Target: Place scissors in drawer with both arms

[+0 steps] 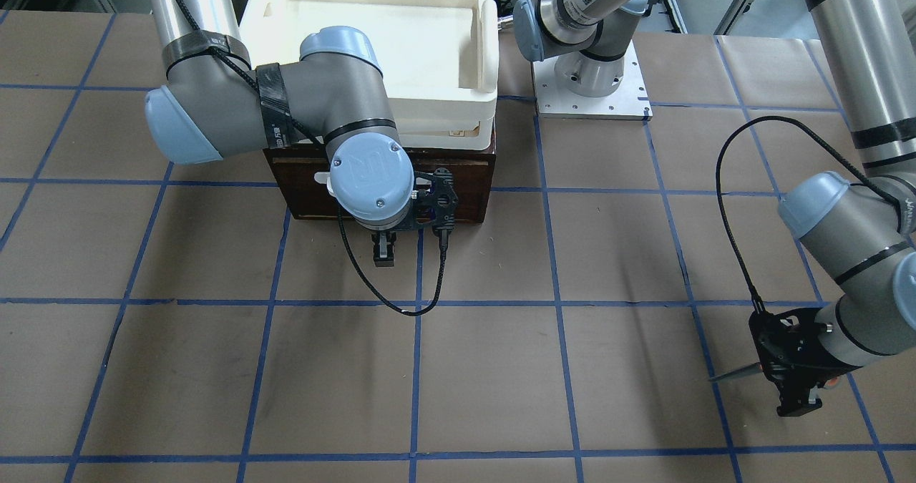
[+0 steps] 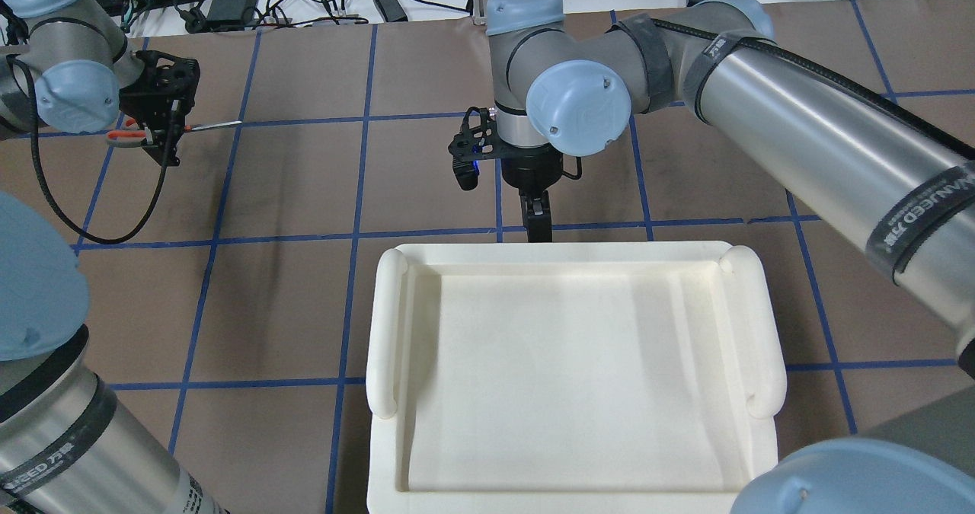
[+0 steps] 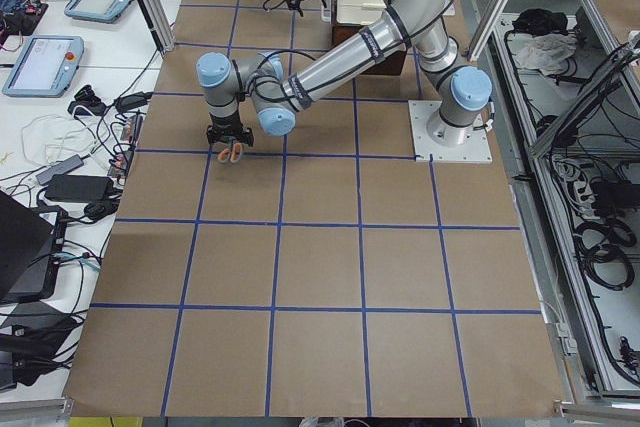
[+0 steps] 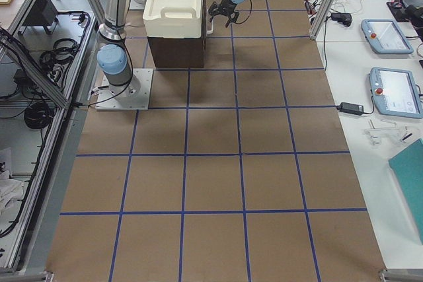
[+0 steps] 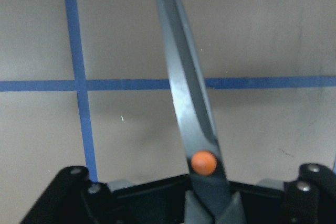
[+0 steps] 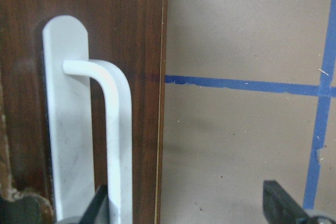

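My left gripper [image 1: 796, 397] is shut on the scissors [image 1: 730, 376] and holds them level above the table, far out to my left. The left wrist view shows the closed dark blades [image 5: 184, 93] with an orange pivot pointing away over the brown paper. The orange-lined handles show in the overhead view [image 2: 122, 136]. The dark brown drawer [image 1: 472, 182] looks closed. My right gripper [image 1: 384, 250] hangs open just in front of it. In the right wrist view the white bar handle [image 6: 118, 129] stands just inside one of the fingers [image 6: 100, 205].
A white plastic tray [image 2: 381, 324] sits on top of the brown cabinet and hides the drawer from above. The left arm's metal base plate [image 1: 594, 100] lies beside the cabinet. Brown paper with blue tape lines [image 1: 558, 304] covers the table.
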You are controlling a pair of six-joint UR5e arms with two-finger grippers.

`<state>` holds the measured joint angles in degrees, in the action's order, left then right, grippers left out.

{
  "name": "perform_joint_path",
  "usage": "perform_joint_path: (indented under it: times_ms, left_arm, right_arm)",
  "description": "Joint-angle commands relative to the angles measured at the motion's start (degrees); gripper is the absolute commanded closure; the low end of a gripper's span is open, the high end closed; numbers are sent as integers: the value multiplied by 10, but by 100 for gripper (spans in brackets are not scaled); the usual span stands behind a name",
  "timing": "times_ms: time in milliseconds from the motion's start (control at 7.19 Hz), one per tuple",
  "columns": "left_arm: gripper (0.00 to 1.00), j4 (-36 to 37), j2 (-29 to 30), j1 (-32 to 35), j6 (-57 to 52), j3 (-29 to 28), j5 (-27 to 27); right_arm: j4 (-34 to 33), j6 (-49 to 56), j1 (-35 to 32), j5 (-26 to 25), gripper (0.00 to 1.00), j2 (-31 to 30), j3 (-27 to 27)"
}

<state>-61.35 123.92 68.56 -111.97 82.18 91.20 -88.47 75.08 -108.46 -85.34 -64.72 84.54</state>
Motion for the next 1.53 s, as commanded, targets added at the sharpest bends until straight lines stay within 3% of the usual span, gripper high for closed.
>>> perform_joint_path:
  times_ms: [0, 417, 1391]
  left_arm:
    - [100, 0, -1, 0, 0, 0, 1]
    - [100, 0, -1, -1, 0, 0, 2]
    - [100, 0, 0, -1, 0, 2, 2]
  right_arm:
    - [-35, 1, 0, 0, 0, -1, 0]
    - [-80, 10, 3, 0, 0, 0, 0]
    - [-118, 12, 22, 0, 0, 6, -12]
